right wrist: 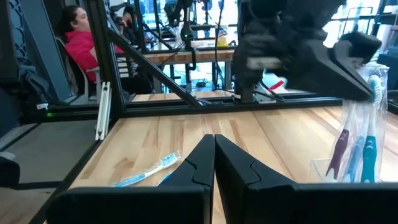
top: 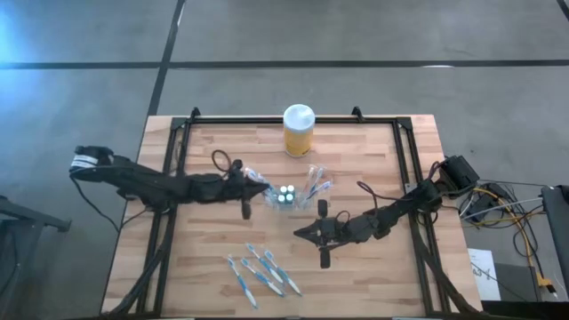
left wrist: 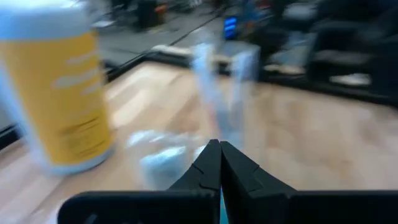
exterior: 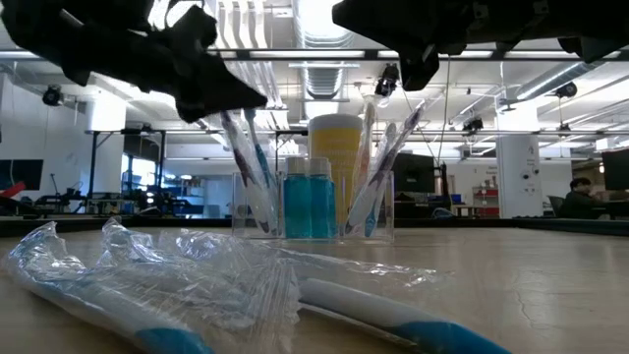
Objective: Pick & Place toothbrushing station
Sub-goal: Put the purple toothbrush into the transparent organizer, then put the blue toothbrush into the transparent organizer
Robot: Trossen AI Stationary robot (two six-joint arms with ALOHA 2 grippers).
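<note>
Your left gripper was pinched shut right at the clear holder mid-table, holding nothing. Right gripper hung closed, empty, nearby. Loose wrapped toothbrushes lay toward the front edge.

Bright overhead light (left wrist blurred)

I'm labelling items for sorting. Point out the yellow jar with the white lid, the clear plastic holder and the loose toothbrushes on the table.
Yellow jar with white lid (top: 299,116): high view, lid top.
Clear plastic holder (top: 286,196): high view, middle.
Loose blue-and-white toothbrushes (top: 263,271): high view, cluster centre.
</note>
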